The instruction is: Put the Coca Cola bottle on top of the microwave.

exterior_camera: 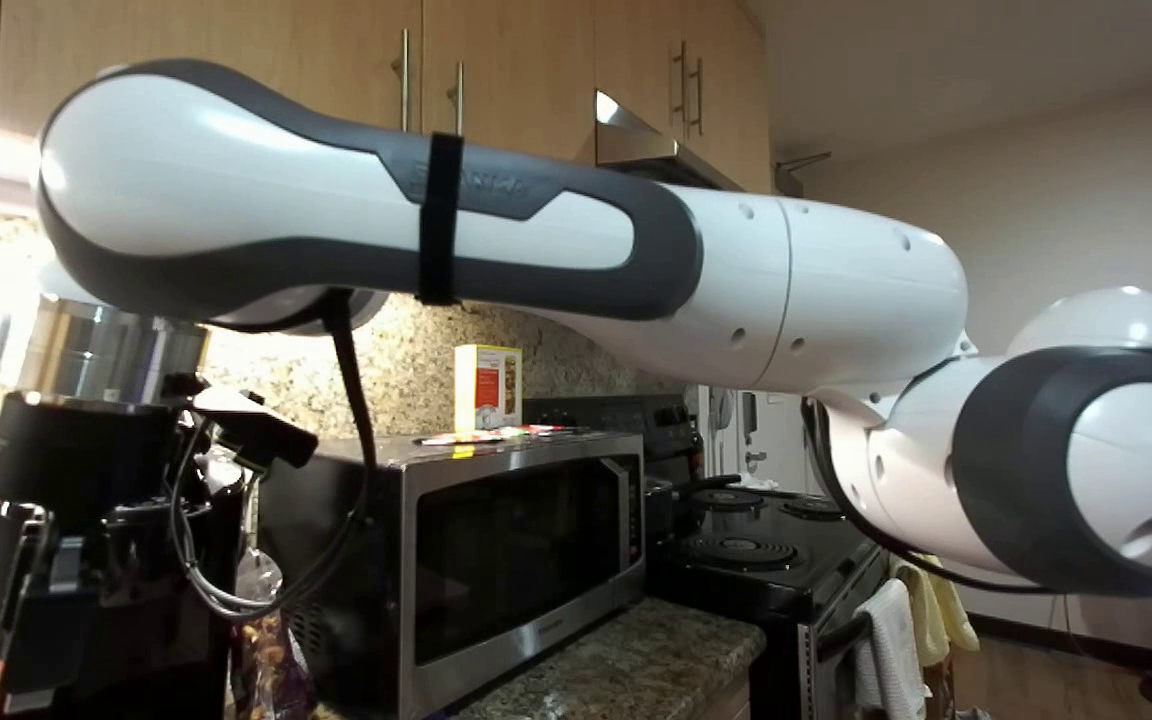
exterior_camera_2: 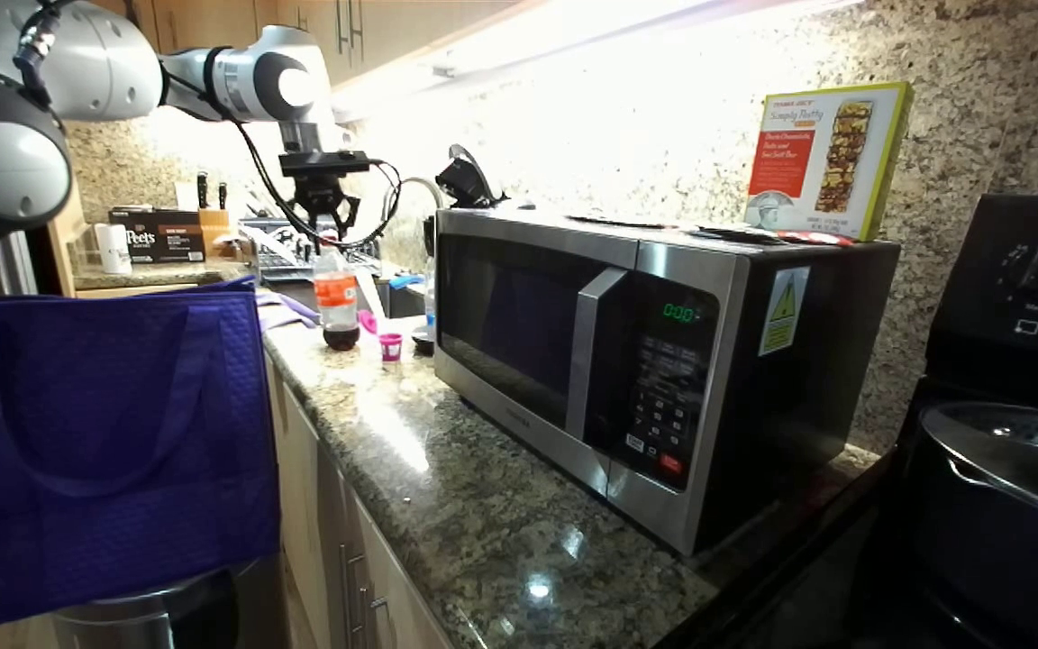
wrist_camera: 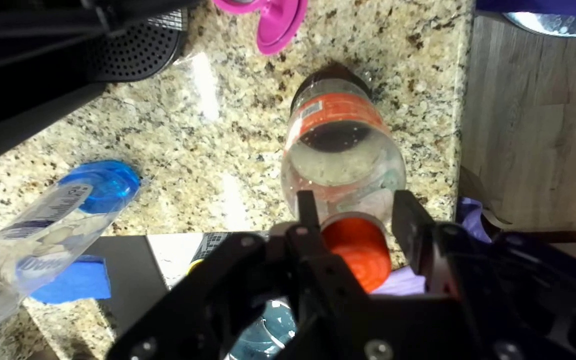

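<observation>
Red cap (wrist_camera: pixel 354 252) set between the parted fingers (wrist_camera: pixel 409 215) of the gripper (wrist_camera: pixel 355 207), which has hold of nothing, the Coca Cola bottle (exterior_camera_2: pixel 337 296) stands upright on the speckled counter (exterior_camera_2: pixel 483 491), its body just below the fingertips.

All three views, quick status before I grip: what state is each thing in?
Coca Cola bottle, upright, cap on, mostly empty
Gripper, open, fingers either side of the cap
Microwave, door shut, display lit green
Dish soap bottle, low on blue liquid
Snack bar box, standing upright on the microwave
Upper cabinet doors, shut
Pot, lid on
</observation>
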Tool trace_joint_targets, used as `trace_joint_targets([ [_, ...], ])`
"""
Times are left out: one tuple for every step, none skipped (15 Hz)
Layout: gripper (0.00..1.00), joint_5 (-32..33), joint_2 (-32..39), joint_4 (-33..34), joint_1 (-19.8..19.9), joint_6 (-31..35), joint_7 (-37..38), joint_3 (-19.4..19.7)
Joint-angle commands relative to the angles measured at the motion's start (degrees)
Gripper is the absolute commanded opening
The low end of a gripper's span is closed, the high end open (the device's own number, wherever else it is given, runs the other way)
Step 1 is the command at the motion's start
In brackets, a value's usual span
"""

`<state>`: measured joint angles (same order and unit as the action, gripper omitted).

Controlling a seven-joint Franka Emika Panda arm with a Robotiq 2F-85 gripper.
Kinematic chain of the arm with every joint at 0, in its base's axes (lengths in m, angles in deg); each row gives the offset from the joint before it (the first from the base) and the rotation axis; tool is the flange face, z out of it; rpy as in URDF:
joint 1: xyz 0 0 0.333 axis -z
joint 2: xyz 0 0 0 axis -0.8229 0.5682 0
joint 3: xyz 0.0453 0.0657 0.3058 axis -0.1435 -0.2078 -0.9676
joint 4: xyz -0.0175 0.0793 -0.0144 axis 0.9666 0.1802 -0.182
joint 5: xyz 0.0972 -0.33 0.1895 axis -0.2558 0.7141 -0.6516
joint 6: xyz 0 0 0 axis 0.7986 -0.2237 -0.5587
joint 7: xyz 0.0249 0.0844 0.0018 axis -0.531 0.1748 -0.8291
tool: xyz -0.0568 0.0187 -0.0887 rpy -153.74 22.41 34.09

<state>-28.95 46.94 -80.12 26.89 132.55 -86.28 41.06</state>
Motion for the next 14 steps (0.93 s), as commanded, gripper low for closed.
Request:
trace_joint_targets([
  [0.74, 0.20, 0.54, 0.64, -0.03, 1.01, 1.56, -0.11],
  [0.82, 0.20, 0.54, 0.63, -0.03, 0.97, 1.56, -0.12],
  [0.87, 0.19, 0.53, 0.61, -0.02, 0.92, 1.64, -0.12],
  [0.93, 0.23, 0.54, 0.63, -0.02, 1.00, 1.42, -0.13],
  [0.98, 0.37, 0.62, 0.73, -0.08, 1.37, 0.91, -0.08],
  [1.00, 0.51, 0.65, 0.81, -0.15, 1.73, 0.16, -0.08],
  [1.00, 0.56, 0.65, 0.86, -0.20, 2.10, -0.31, -0.11],
  [1.00, 0.60, 0.58, 0.84, -0.31, 2.42, -0.69, -0.16],
  [1.00, 0.80, 0.44, 0.76, -0.55, 2.57, -0.69, -0.02],
  [1.00, 1.00, 0.32, 0.71, -0.78, 2.68, -0.44, 0.14],
  [1.00, 1.22, 0.20, 0.61, -0.94, 2.55, -0.40, 0.26],
  [1.00, 1.30, 0.17, 0.55, -1.03, 2.53, -0.37, 0.27],
  [1.00, 1.26, 0.18, 0.47, -1.02, 2.34, -0.28, 0.25],
  [0.76, 1.26, 0.25, 0.50, -1.08, 2.50, -0.35, 0.27],
])
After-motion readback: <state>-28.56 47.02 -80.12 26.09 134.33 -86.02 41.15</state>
